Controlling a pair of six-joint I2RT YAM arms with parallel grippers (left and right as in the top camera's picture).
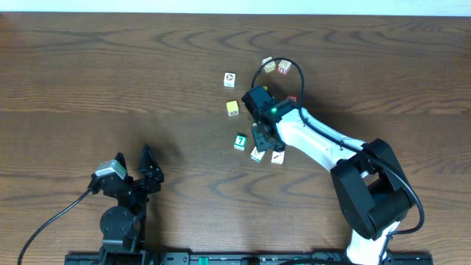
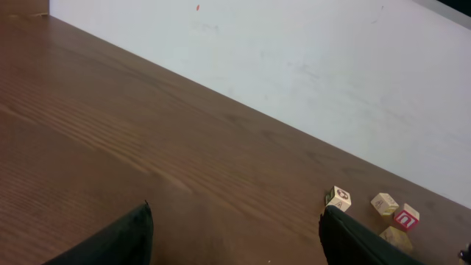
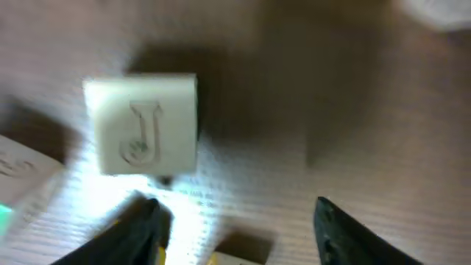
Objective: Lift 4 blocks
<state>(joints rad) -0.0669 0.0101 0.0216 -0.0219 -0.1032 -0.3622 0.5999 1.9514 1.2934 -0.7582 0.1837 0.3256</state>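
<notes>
Right gripper, dark fingertips closest to the wrist lens: jaws parted and clamped on nothing, with only the top of a yellow-edged block showing low between them, untouched. Next item: pale cube embossed J, blurred, on the table; which overhead cube it is cannot be told. Overhead listing: right gripper poised over a teal-edged white block and another white-faced block, just beside each other. Green "7" block sits near them, and other cubes are scattered farther up the table. Left gripper: spread wide, empty, well apart from every block. Handling, as judged: small wooden cubes, light, rigid, not fragile, painted faces probably a little slick. Take hold squarely across two opposite flat faces, never corner to corner, or the block may twist out.
</notes>
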